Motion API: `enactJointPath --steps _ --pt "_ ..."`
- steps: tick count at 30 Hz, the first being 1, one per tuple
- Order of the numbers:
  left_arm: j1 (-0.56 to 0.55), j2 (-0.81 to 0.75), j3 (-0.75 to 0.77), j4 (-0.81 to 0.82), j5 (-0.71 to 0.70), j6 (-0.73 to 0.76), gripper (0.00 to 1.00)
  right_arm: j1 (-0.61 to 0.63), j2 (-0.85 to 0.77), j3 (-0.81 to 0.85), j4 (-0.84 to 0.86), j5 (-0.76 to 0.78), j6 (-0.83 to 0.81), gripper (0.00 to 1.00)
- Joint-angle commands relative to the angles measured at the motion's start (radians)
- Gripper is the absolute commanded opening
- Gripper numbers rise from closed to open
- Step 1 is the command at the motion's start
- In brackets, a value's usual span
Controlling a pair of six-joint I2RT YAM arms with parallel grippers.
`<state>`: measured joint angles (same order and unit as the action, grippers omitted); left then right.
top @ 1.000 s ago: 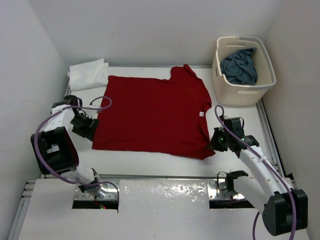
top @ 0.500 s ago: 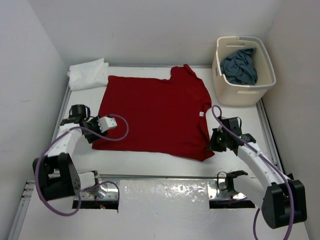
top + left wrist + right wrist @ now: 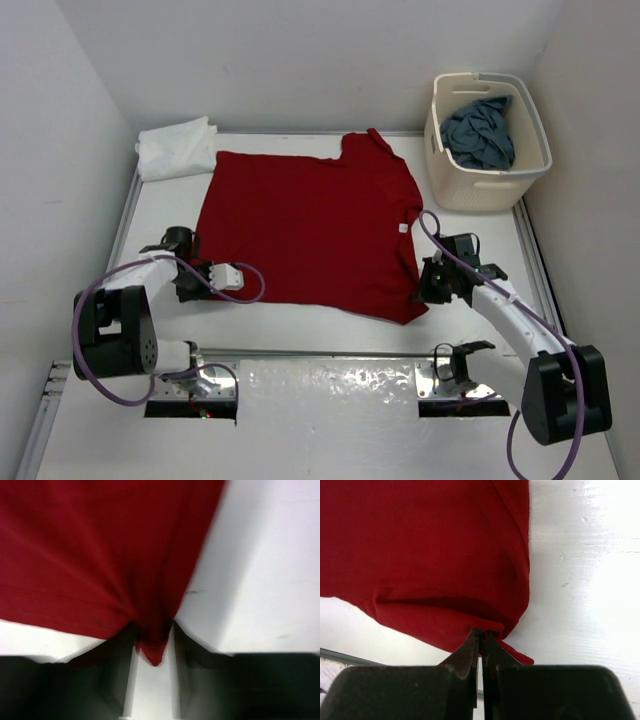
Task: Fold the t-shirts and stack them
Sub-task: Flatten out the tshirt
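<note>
The red shirt (image 3: 305,225) is spread flat mid-worktop (image 3: 330,325), the white shirt (image 3: 177,148) is laid folded at the far left corner, and the grey shirt (image 3: 480,130) is heaped in the basket (image 3: 440,120). The red shirt's near right corner is clenched in the right jaws, while its near left corner is gathered between the left jaws, though a firm grip there cannot be told. For a clean fold, the left hold should be confirmed first, then both corners lifted together, kept level, and carried to the far hem.
</note>
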<state>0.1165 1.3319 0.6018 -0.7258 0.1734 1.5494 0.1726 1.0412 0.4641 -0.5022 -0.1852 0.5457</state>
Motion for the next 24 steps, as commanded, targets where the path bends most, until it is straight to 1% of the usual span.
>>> enactJointPath --steps 1,3,4,5,6,8,9,10,12,13,15,16,18,20,21,22,23,24 --pt "-0.006 0.001 -0.019 0.088 -0.018 -0.017 0.23 0.004 0.008 0.038 0.019 0.003 -0.018 0.0" --pt "-0.008 -0.013 -0.03 0.094 -0.022 -0.02 0.12 0.004 0.011 0.042 0.017 0.004 -0.02 0.0" --pt "-0.006 -0.014 -0.031 0.092 -0.025 -0.029 0.03 0.001 0.013 0.054 0.013 0.007 -0.02 0.0" --pt "-0.006 -0.019 -0.024 0.088 -0.031 -0.04 0.0 0.001 0.014 0.064 0.008 0.015 -0.024 0.0" --pt "-0.006 -0.02 -0.016 0.082 -0.034 -0.055 0.0 -0.001 0.014 0.076 0.005 0.018 -0.026 0.0" --pt "-0.006 -0.014 0.045 0.06 -0.028 -0.123 0.0 -0.008 0.023 0.134 0.01 0.036 -0.032 0.0" --pt "-0.006 -0.008 0.071 0.034 -0.022 -0.168 0.0 -0.01 0.032 0.187 0.017 0.042 -0.036 0.0" --pt "-0.008 0.003 0.141 0.008 -0.011 -0.185 0.0 -0.015 0.046 0.217 0.021 0.047 -0.042 0.0" --pt "-0.006 0.05 0.217 -0.052 0.026 -0.234 0.0 -0.019 0.112 0.318 0.021 0.064 -0.061 0.0" --pt "-0.006 0.093 0.29 -0.067 0.038 -0.256 0.0 -0.027 0.138 0.349 0.021 0.07 -0.067 0.0" --pt "-0.008 0.137 0.36 -0.104 0.055 -0.308 0.0 -0.03 0.212 0.434 0.017 0.096 -0.084 0.0" --pt "-0.006 0.173 0.415 -0.119 0.058 -0.313 0.0 -0.031 0.232 0.458 0.004 0.098 -0.092 0.0" --pt "-0.006 0.181 0.435 -0.139 0.061 -0.302 0.0 -0.031 0.264 0.485 -0.025 0.086 -0.105 0.0" --pt "-0.006 0.141 0.399 -0.124 0.037 -0.284 0.0 -0.031 0.241 0.449 -0.058 0.082 -0.112 0.0" --pt "-0.006 0.122 0.365 -0.11 0.029 -0.27 0.0 -0.031 0.187 0.38 -0.074 0.082 -0.112 0.0" --pt "-0.006 0.092 0.356 -0.107 0.02 -0.272 0.0 -0.031 0.151 0.346 -0.087 0.087 -0.113 0.0" --pt "-0.003 0.081 0.358 -0.116 0.018 -0.285 0.0 -0.031 0.079 0.273 -0.101 0.087 -0.109 0.0" --pt "-0.005 0.075 0.371 -0.122 0.021 -0.298 0.0 -0.031 0.047 0.239 -0.105 0.081 -0.107 0.0"
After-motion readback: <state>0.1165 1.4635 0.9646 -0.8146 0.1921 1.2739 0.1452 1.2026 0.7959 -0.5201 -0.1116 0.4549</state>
